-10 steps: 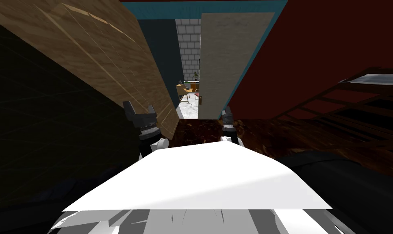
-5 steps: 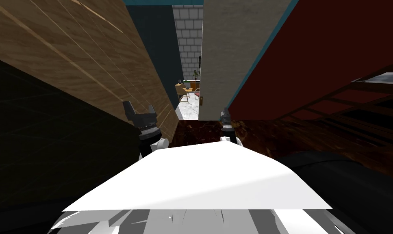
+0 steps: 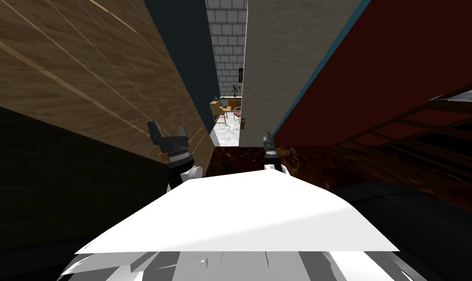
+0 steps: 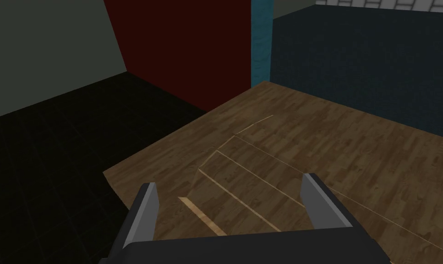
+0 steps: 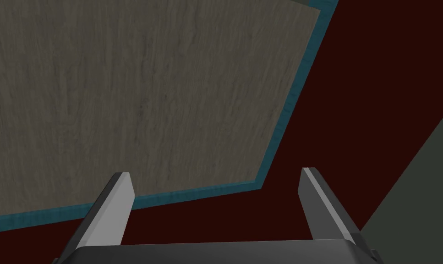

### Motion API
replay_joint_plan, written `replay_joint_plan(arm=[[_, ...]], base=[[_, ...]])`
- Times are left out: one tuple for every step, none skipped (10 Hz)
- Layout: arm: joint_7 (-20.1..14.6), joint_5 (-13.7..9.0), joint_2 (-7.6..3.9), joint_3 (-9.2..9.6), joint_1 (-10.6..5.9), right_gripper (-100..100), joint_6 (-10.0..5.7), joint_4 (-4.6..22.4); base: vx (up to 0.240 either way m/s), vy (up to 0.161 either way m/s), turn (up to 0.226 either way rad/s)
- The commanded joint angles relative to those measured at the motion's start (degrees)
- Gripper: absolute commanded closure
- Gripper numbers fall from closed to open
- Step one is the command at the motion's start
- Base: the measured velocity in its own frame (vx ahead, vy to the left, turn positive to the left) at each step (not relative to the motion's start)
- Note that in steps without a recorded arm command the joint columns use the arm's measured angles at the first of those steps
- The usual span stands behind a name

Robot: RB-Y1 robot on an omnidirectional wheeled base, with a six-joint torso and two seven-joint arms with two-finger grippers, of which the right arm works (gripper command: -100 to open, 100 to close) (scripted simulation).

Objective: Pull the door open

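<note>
A grey-beige door (image 3: 266, 63) stands partly open straight ahead, hinged on the right inside a teal frame (image 3: 322, 68). Its small dark handle (image 3: 242, 123) sits low on the free edge. My right gripper (image 3: 268, 138) is open just below and right of the handle, apart from it. In the right wrist view the open gripper (image 5: 214, 173) faces the door panel (image 5: 138, 91) with nothing between its fingers. My left gripper (image 3: 167, 128) is open beside a wooden cabinet (image 3: 98, 73); the left wrist view shows that gripper (image 4: 229, 183) empty over the cabinet's wood (image 4: 307, 137).
A dark red wall (image 3: 400, 53) runs along the right, with a dark slatted frame (image 3: 415, 127) in front of it. Through the door gap I see a brick wall (image 3: 227, 44), a desk (image 3: 222, 105) and a chair (image 3: 236, 115). The floor (image 3: 235, 158) is dark and glossy.
I have moved forward: door and cabinet loom larger and their tops have left the head view. My right gripper has crept a little left towards the handle.
</note>
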Motion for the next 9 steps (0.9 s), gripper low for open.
replay_joint_plan(arm=[[-1.8,0.5,-0.42,-0.05,-0.15,-100,0.34,1.3],[-2.8,0.8,-0.67,-0.12,-0.42,-100,0.43,2.5],[-3.9,1.1,-0.93,-0.2,-0.72,-100,0.54,3.7],[-5.0,1.5,-1.18,-0.27,-1.01,-100,0.64,4.9],[-6.1,1.8,-1.43,-0.35,-1.31,-100,0.74,6.1],[-6.7,2.0,-1.55,-0.39,-1.46,-100,0.8,6.7],[-7.8,2.3,-1.8,-0.47,-1.76,-100,0.9,7.9],[-8.9,2.6,-2.04,-0.55,-2.07,-100,1.01,9.2],[-10.0,3.0,-2.28,-0.63,-2.37,-100,1.12,10.4]], base=[[0.201,0.037,-0.022],[0.174,0.031,-0.019],[0.192,0.034,-0.018],[0.219,0.024,-0.019],[0.219,0.024,-0.02],[0.149,0.051,-0.012],[0.133,0.068,-0.019],[0.179,0.068,-0.022],[0.21,0.032,-0.026]])
